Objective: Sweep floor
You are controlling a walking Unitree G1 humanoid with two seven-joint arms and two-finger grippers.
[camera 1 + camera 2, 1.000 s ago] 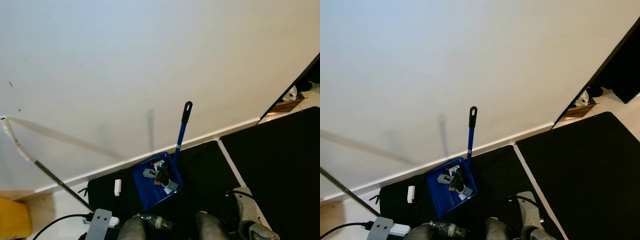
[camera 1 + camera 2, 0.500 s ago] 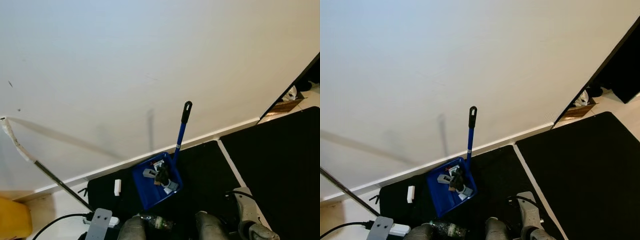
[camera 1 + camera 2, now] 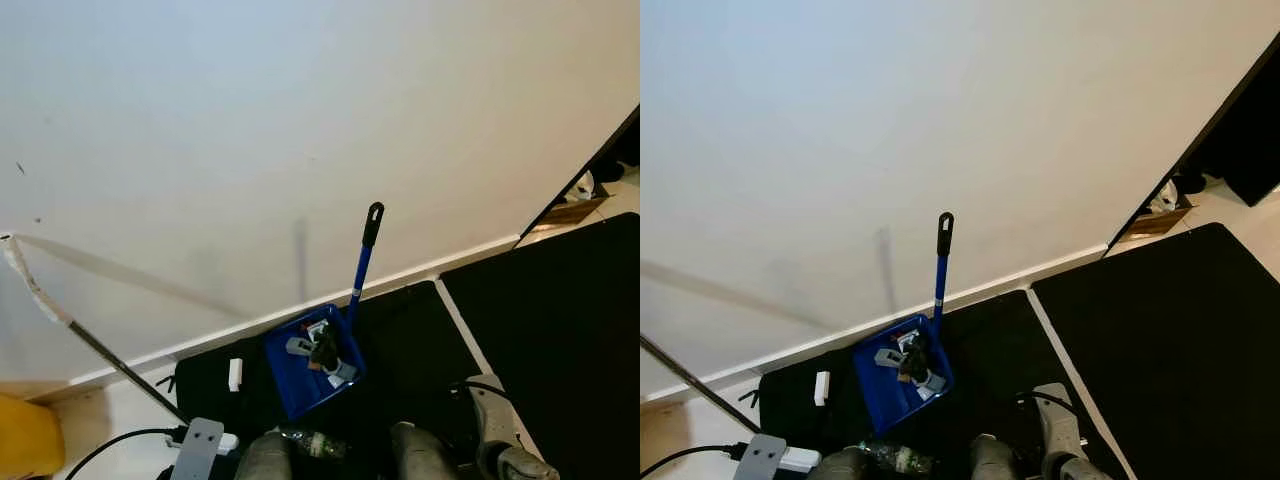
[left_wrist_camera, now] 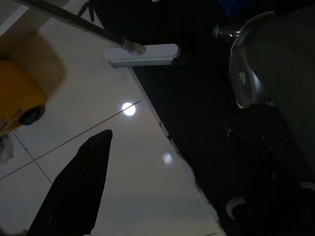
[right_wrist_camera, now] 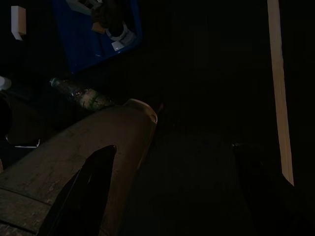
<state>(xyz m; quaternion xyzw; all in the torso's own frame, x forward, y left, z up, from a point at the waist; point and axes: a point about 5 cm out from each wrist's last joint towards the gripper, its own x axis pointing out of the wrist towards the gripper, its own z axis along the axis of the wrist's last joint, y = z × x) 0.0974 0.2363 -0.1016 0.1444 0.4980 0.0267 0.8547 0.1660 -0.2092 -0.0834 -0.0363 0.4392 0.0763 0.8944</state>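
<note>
Left eye view looks down on a white wall (image 3: 300, 130), a black mat (image 3: 400, 340) along its foot, and a blue dustpan (image 3: 312, 360) standing on that mat with its long handle (image 3: 361, 270) leaning up against the wall. The pan already holds a heap of scraps. A broom (image 3: 90, 345) leans at the robot's left, its taped end near the wall and its lower end going down to its white head at the edge of the mat.

Risks, biggest first, as I judge them: the robot's feet stand just beside the pan, so a step forward could tip it and spill the scraps back over the mat. The broom rests loosely — a nudge could send it sliding along the wall. A clear plastic bottle (image 5: 81, 94) lies between the feet and the pan and could roll underfoot. A small white block (image 3: 235, 374) on the mat is not yet swept up and could be kicked aside.

Hard to make out: the right wrist view is very dark. One black finger of the left gripper (image 4: 74, 189) and one of the right gripper (image 5: 81, 196) show at the picture edges — I cannot tell whether either pair of fingers is clenched or released. What the scraps in the pan are I cannot say
</note>
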